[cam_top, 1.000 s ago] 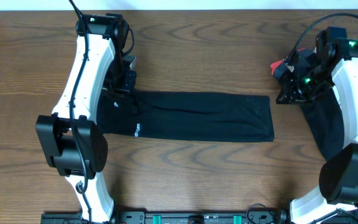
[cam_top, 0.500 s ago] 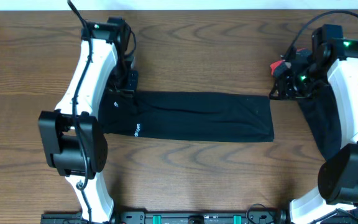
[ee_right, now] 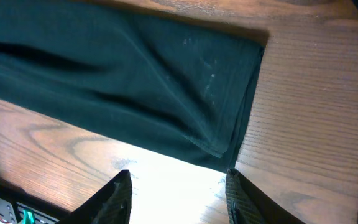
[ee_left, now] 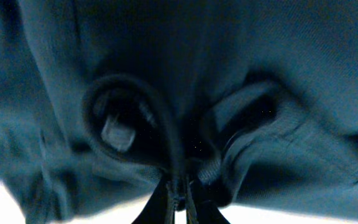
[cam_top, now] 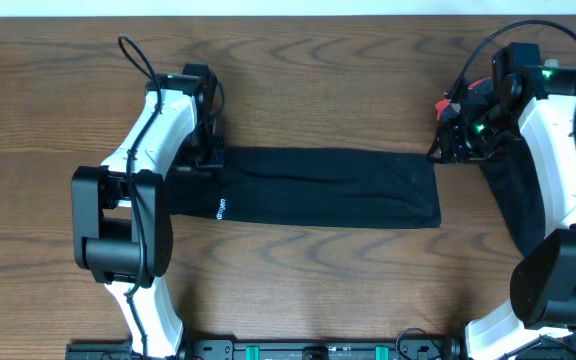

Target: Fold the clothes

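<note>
1. The left gripper [cam_top: 208, 160] sits on the left end of the black garment [cam_top: 318, 188], at its far edge. In the left wrist view its fingertips [ee_left: 176, 200] are pressed together with a pinch of the dark cloth bunched between them.
2. The black garment lies folded into a long flat strip across the middle of the table [cam_top: 298, 290], running left to right. A small white print [cam_top: 220, 210] shows near its left end, close to the near edge of the strip.
3. The right gripper [cam_top: 452, 148] hovers just off the strip's far right corner. Its fingers [ee_right: 118, 193] stand well apart with nothing between them, only bare wood below.
4. A second dark garment [cam_top: 520, 205] lies by the table's right edge, partly under the right arm.
</note>
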